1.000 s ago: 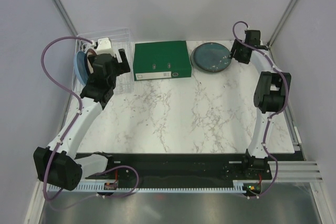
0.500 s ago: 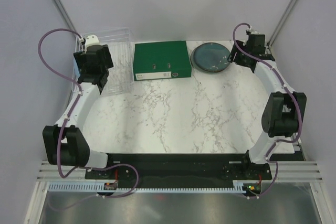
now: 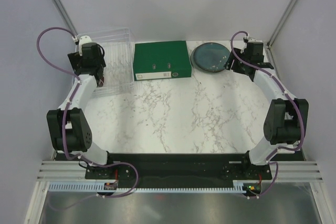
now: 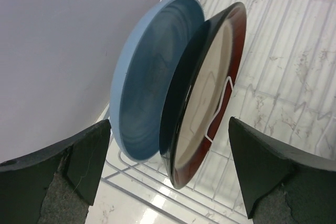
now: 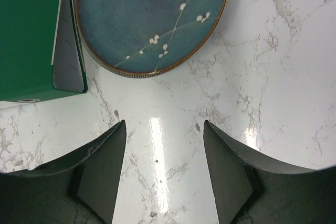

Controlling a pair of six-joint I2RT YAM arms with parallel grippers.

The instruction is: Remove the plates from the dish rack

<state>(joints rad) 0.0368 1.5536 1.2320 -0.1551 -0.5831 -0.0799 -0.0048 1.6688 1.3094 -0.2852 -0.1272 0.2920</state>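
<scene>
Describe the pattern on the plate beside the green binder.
Dark blue-green plate, white blossom sprig, brown rim; right wrist view.

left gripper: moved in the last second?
Yes. In the top view the left gripper has shifted left, away from the green binder, over the left side of the dish rack.

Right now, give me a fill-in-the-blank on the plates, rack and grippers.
1. ____ plates stand on edge in the rack.
2. Beside the blue plate, the red-rimmed plate has a ____ centre.
3. The flat plate lies on the table next to the green ____.
4. The left gripper and right gripper are both ____.
Missing: two; cream; binder; open.
</scene>
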